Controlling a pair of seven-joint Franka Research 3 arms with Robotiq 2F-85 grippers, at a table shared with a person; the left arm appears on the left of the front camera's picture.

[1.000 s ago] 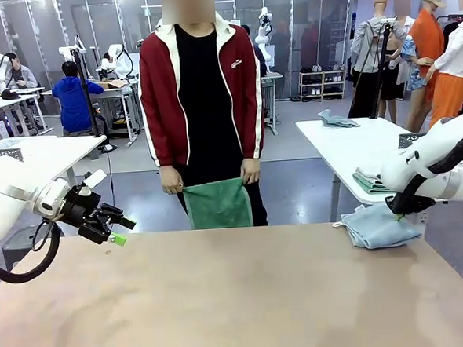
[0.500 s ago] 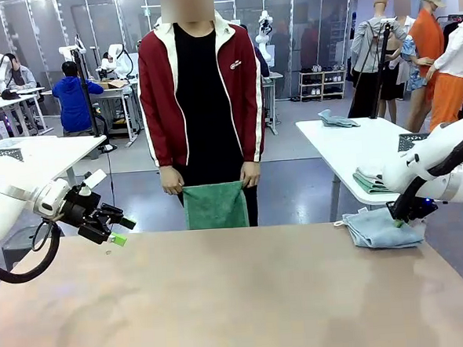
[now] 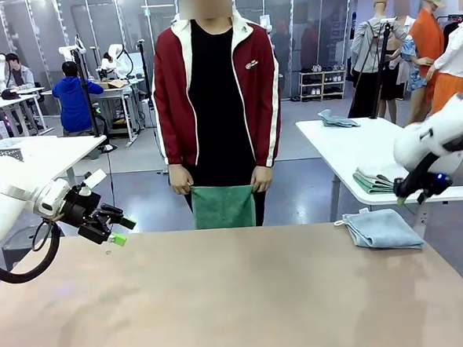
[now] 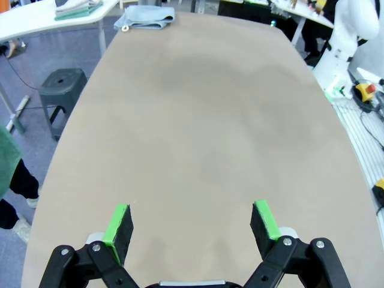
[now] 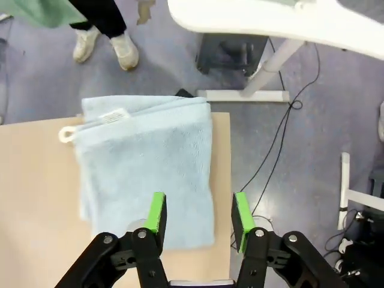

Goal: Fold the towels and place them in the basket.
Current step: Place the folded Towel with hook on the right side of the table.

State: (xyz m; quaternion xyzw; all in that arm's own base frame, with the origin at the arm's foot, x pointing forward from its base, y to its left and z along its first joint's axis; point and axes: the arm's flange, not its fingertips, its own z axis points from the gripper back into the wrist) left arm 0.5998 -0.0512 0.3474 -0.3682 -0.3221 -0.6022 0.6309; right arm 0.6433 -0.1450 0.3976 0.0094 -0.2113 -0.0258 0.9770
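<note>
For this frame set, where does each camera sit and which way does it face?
Front: fixed between the arms, facing across the table at the person holding a green towel; left gripper and right gripper at the sides.
Left wrist: on the left arm, looking along the table; own jaws wide open at bottom.
Right wrist: above the table's corner, looking down on the folded blue towel; own jaws apart, empty.
Shared: all three show the blue towel.

Lab hall, rows of white worktables [image 3: 363, 146]
</note>
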